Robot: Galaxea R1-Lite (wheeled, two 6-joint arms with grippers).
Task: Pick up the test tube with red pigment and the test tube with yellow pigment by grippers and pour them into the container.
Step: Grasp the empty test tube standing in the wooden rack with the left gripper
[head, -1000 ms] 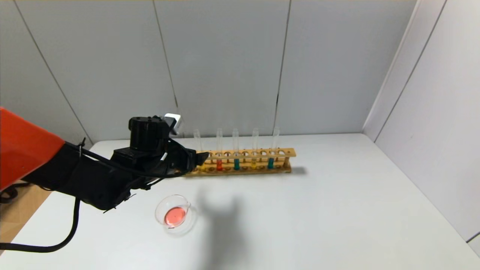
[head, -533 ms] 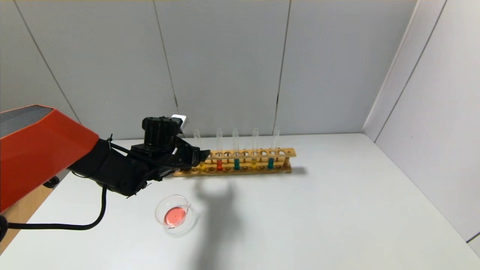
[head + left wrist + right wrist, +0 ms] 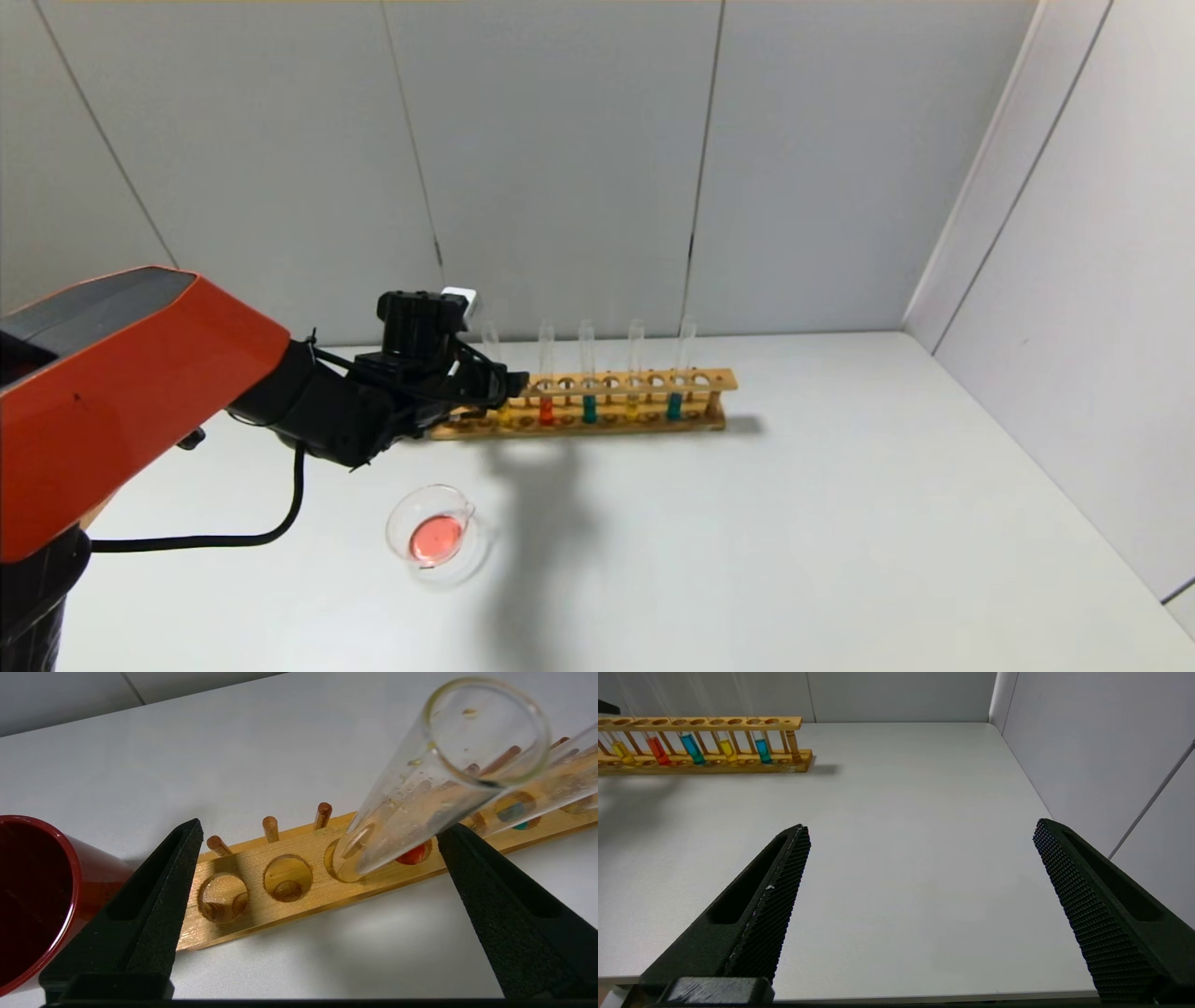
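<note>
Yellow-pigment test tube (image 3: 434, 788) stands in the wooden rack (image 3: 299, 891) between the left gripper's (image 3: 317, 858) wide-spread fingers, untouched. Only the left wrist view reveals a dark red cup (image 3: 32, 896) beside the rack; the head view alone shows the container (image 3: 434, 537), holding red liquid.

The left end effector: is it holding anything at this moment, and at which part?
Nothing is held. The left end effector is open at the wooden rack, with the yellow-pigment test tube between its fingers but untouched. The right end effector is open too.
</note>
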